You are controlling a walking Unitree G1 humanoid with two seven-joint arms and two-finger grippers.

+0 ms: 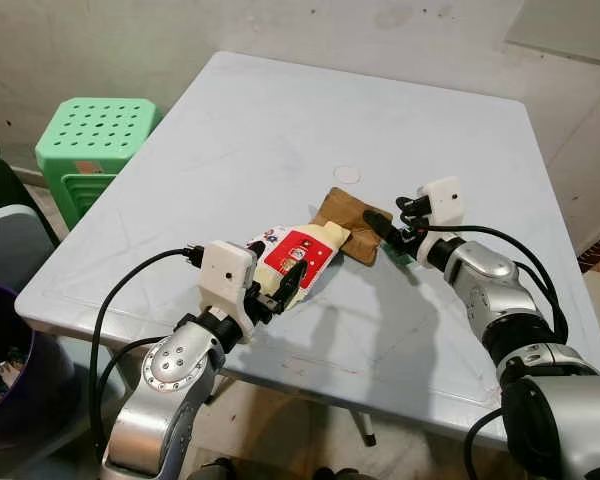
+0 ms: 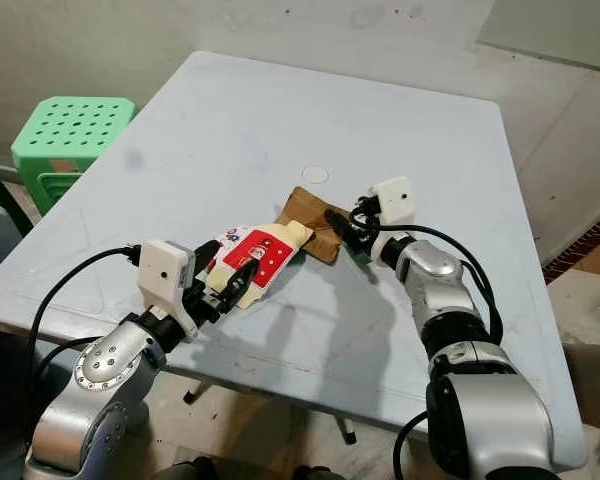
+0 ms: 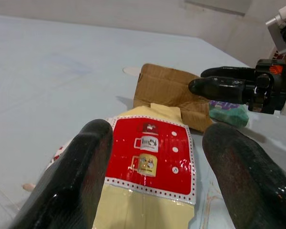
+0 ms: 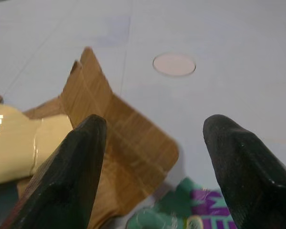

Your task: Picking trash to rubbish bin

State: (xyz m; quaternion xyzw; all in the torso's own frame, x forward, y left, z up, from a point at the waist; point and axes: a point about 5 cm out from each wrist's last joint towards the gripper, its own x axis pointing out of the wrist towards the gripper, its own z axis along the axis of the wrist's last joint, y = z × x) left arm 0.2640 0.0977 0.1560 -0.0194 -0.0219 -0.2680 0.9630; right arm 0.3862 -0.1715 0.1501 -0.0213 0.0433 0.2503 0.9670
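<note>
Yellow-and-red packet [image 1: 298, 253] lay mid-frame on the pale table [image 1: 280, 120], between the spread fingers of the left gripper [image 1: 276, 287], not yet clenched. Right gripper [image 1: 392, 228], fingers parted and holding nothing, hovered over brown cardboard [image 1: 350, 222] and a green wrapper [image 3: 229, 113].

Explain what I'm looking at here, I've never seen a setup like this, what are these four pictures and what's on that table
This is a humanoid robot with two silver arms, each ending in a two-fingered black tool. The two wide pictures come from cameras on its head, looking down at a pale blue table. The two close-ups come from cameras on each wrist, looking along the fingers.

On the table lie a yellow and red packet, a piece of brown cardboard partly under it, and a small green and purple wrapper. The left tool is open around the packet's end. The right tool is open over the cardboard. Nothing is lifted yet. A green stool stands beside the table.
</note>
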